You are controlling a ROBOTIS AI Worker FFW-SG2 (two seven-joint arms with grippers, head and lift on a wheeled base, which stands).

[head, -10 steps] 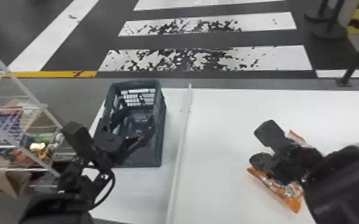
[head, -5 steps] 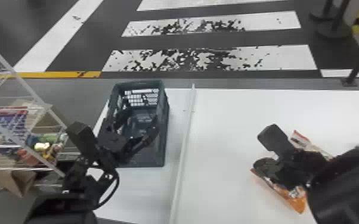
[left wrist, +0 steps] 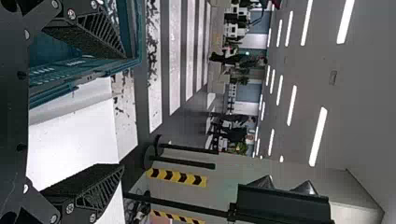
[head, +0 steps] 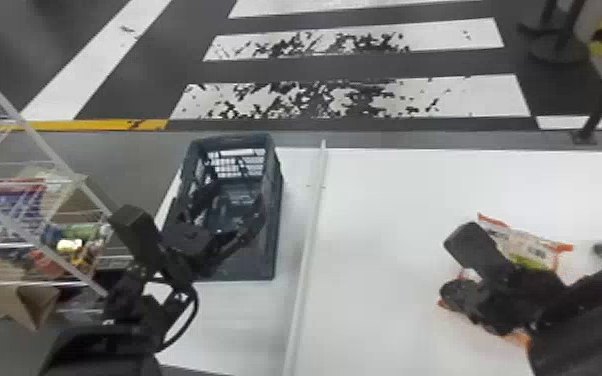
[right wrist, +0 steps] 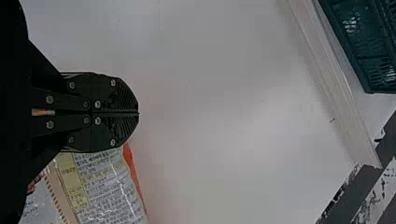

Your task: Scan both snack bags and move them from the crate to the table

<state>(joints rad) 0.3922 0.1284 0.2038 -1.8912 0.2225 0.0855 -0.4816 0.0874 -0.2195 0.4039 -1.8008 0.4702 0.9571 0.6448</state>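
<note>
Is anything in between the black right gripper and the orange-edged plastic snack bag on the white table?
Nothing that I can see. The snack bag lies on the table, just beneath the right gripper.

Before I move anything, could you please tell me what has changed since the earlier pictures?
The right gripper has drawn a little back toward the robot and to its right, and more of the orange-edged bag now shows beyond it. I can't tell whether anything was gripped or released. The left gripper and the crate stayed put.
</note>
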